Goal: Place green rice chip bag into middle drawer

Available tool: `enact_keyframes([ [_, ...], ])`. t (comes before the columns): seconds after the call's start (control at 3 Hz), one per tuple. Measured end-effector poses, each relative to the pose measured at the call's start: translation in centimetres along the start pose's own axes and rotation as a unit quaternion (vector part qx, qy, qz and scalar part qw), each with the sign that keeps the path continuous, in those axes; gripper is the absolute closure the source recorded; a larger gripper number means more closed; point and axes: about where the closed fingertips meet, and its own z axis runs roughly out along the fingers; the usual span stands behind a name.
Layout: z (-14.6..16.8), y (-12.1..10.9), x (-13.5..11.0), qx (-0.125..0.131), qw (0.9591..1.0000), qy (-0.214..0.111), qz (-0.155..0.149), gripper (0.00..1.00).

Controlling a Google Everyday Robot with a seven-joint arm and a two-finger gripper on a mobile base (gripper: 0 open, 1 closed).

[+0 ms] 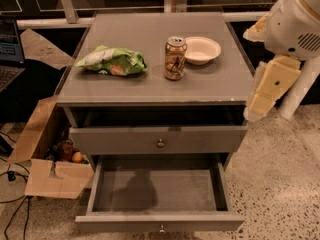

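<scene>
The green rice chip bag (pixel 112 61) lies crinkled on the left of the grey cabinet top (pixel 215 84). The middle drawer (pixel 159 221), the lower of the two, is pulled out wide and shows a bare grey floor. My gripper (pixel 262 96) hangs at the end of the cream arm by the cabinet's right edge. It is well above the top, far to the right of the bag, and holds nothing that I can see.
A brown-gold drink can (pixel 175 58) and a white bowl (pixel 202 50) stand on the top's right half, between bag and arm. The upper drawer (pixel 160 140) is slightly out. An open cardboard box (pixel 52 176) sits on the floor at the left.
</scene>
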Motion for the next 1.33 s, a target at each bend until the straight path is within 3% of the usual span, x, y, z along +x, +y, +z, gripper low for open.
enact_keyframes([
  [0.67, 2.9, -1.3, -7.1, -0.024, 0.9972, -0.062, -0.034, 0.0],
  [1.33, 7.1, -3.7, -13.0, -0.032, 0.9944, -0.065, -0.077, 0.0],
])
